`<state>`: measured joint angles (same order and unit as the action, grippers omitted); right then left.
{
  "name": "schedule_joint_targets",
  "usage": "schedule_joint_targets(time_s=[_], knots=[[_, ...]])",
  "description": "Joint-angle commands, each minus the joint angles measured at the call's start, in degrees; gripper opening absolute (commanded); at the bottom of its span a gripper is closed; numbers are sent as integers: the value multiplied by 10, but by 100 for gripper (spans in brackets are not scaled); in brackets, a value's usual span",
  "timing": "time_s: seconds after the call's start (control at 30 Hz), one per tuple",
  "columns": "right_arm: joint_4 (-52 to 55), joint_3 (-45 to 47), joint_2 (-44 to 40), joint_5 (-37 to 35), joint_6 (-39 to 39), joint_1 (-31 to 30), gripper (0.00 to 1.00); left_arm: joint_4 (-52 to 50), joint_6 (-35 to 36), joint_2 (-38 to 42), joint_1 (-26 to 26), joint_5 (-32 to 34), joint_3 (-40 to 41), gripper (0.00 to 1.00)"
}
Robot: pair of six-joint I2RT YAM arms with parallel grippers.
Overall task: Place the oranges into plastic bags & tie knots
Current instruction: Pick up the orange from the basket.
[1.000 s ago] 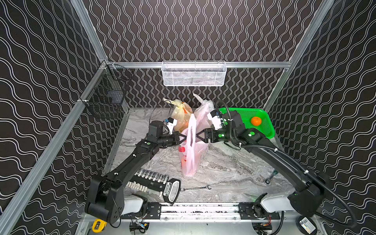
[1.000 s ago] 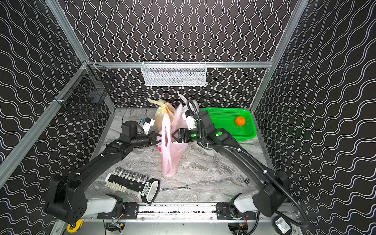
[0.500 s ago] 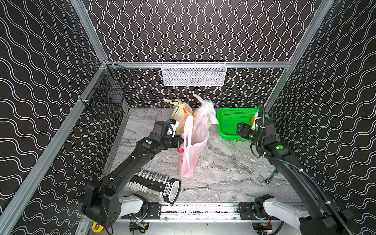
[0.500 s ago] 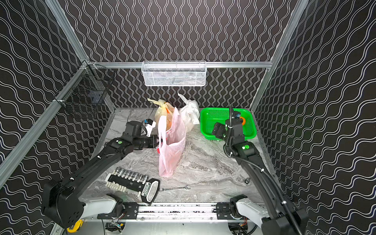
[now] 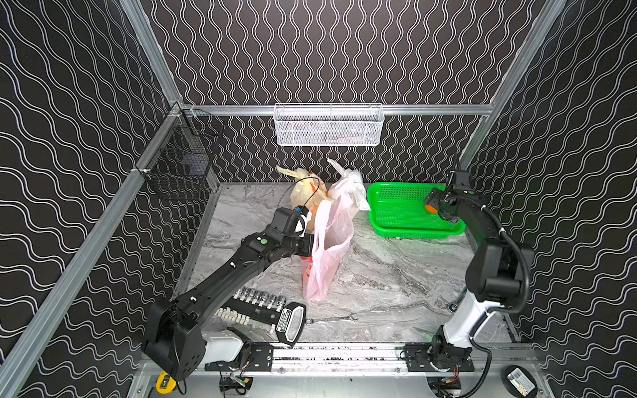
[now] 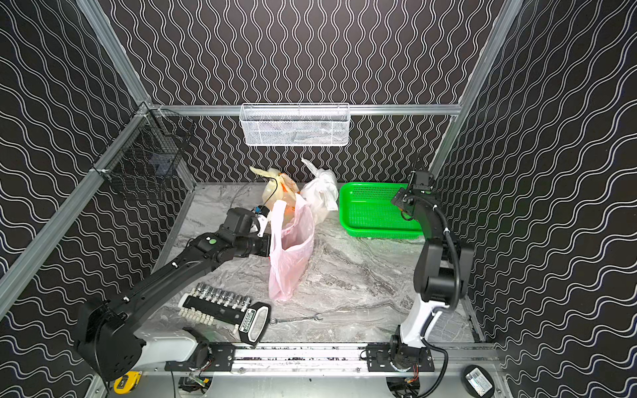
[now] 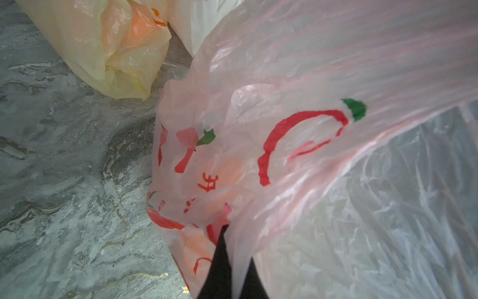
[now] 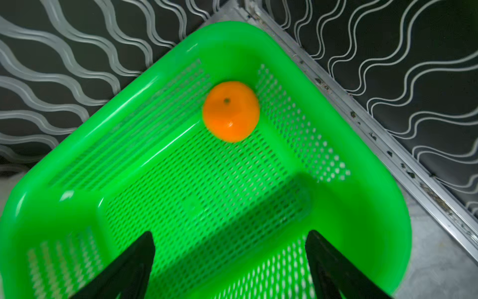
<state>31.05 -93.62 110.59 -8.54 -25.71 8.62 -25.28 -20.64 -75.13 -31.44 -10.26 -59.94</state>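
Because the pink bag (image 5: 327, 248) is thin and would likely slump shut on its own, the left jaws are clenched on its near rim. They hold it upright on the desk (image 5: 396, 275) with its mouth gaping upward. In the left wrist view the black fingertips (image 7: 219, 259) pinch the film, and orange tints show low through it, though whether they are fruit or print cannot be told. The right jaws are released and spread wide, gripping nothing, and they hover over the green basket (image 5: 413, 231) at the desk's far right. The one orange (image 8: 231, 111) seen there sits in the basket's corner, against the perforated wall and just ahead of the open tips; the wide spread suits straddling a round fruit. It is probably the last to go in, so the step in hand is the pick, and the corner may crowd one fingertip. Behind the pink bag, the yellowish bag (image 5: 305, 193) and the white bag (image 5: 348, 187) stand touching at the back. Each has a bunched neck with a tail sticking up, so they look knotted and parked clear of the working space.
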Motion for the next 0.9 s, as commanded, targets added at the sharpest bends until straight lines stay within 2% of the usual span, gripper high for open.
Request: schedule_joint_targets(time_s=[0.0, 0.17, 0.43, 0.87], knots=[[26, -58, 64, 18, -8, 11, 92, -4, 7, 5, -1, 13, 0, 0], [53, -157, 158, 33, 1, 25, 92, -14, 12, 6, -1, 16, 1, 0], [71, -249, 241, 21, 28, 28, 92, -27, 16, 7, -2, 17, -3, 0], [59, -321, 313, 34, 59, 32, 86, -17, 4, 9, -2, 6, 8, 0]])
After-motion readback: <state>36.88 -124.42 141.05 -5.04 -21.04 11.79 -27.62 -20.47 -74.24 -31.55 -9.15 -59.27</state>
